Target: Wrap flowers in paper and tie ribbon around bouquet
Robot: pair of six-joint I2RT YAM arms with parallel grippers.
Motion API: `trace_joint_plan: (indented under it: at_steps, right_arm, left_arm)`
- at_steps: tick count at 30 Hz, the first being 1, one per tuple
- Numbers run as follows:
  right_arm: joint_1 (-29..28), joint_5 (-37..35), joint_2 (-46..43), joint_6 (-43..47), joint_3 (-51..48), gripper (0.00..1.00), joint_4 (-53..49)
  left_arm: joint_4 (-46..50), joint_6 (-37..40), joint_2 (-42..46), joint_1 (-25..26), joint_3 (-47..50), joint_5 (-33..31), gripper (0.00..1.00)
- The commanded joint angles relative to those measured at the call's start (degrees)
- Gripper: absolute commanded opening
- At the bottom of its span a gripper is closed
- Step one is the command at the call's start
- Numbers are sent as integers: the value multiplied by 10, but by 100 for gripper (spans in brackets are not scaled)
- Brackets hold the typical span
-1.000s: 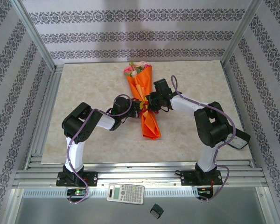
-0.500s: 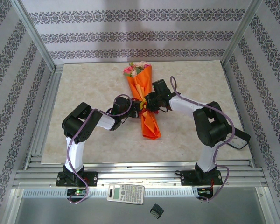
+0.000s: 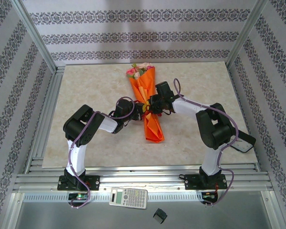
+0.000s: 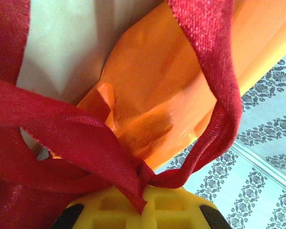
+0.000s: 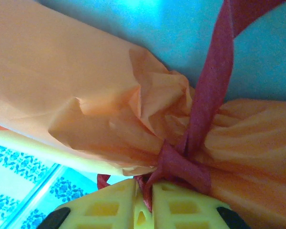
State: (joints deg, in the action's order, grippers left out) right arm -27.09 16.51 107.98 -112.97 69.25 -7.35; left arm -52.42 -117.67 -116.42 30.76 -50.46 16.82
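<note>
The bouquet (image 3: 152, 125) lies at the centre of the desk (image 3: 109, 148), blooms toward 12 o'clock. The left hand (image 4: 143, 198), at its 9 o'clock, is clamped on the ribbon at the waist, and the right hand (image 5: 144, 195), at 3 o'clock, is closing on it.

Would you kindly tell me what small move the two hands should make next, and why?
Probably finish closing the right hand on the ribbon, then open the left: so far only the left pinches the ribbon, which circles the gathered waist of the bouquet but hangs in loose loops near the left hand.
</note>
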Motion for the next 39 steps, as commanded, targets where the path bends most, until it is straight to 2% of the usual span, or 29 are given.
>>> trace_joint_plan:
  at_steps: [1,7,12,16,24,32,39]
  right_arm:
    - [3,-11,16,-7,8,8,-18]
    - [5,-15,12,-5,9,0,-22]
    - [7,-34,-7,12,15,0,-37]
    - [8,-45,-20,21,17,0,-41]
    - [13,-55,-32,35,18,0,-31]
    - [20,-54,-36,40,19,0,-16]
    - [19,-51,-36,42,15,0,-9]
  left_arm:
    - [-16,10,13,8,-1,-6,0]
    - [-15,12,16,8,-2,-5,0]
    - [0,16,25,8,-2,-4,0]
    - [13,17,30,8,0,-4,18]
    - [36,19,39,8,-4,-3,25]
    - [115,29,72,7,-6,2,30]
    - [280,54,138,1,-12,1,39]
